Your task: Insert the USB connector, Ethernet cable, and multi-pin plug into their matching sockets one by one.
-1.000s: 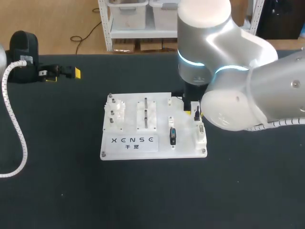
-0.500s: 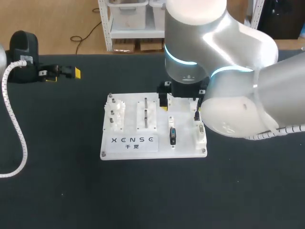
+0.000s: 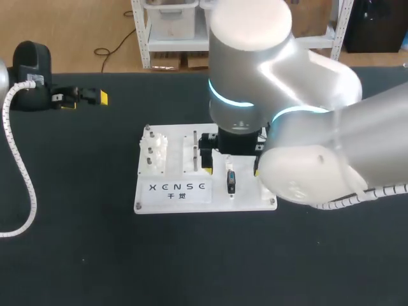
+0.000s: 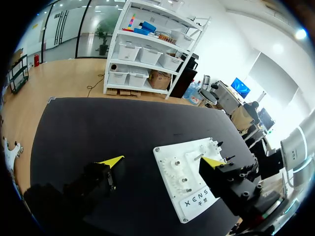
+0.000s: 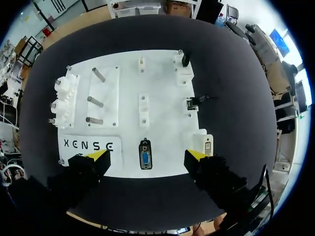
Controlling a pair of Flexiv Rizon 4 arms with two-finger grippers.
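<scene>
right tool (image 5: pixel 146 156) spread above white board (image 5: pixel 162 88); left tool (image 4: pixel 162 161) spread, away from it

Black bench (image 3: pixel 76 248), matt and cloth-like, with a pale speck (image 3: pixel 83 259) on its near left part. On it lies a white base board (image 3: pixel 248 197), flat, with bolt heads (image 5: pixel 68 67) at its corners. Along the board's left edge stands a white block (image 5: pixel 65 98) bearing three round knobs in a row. Just beside that block, toward the board's middle, is a rectangular plate (image 5: pixel 112 98) from which three metal pegs (image 5: pixel 95 102) rise. Below block and plate, at the board's near left corner, runs a strip of dark printed lettering (image 3: pixel 178 187).
</scene>
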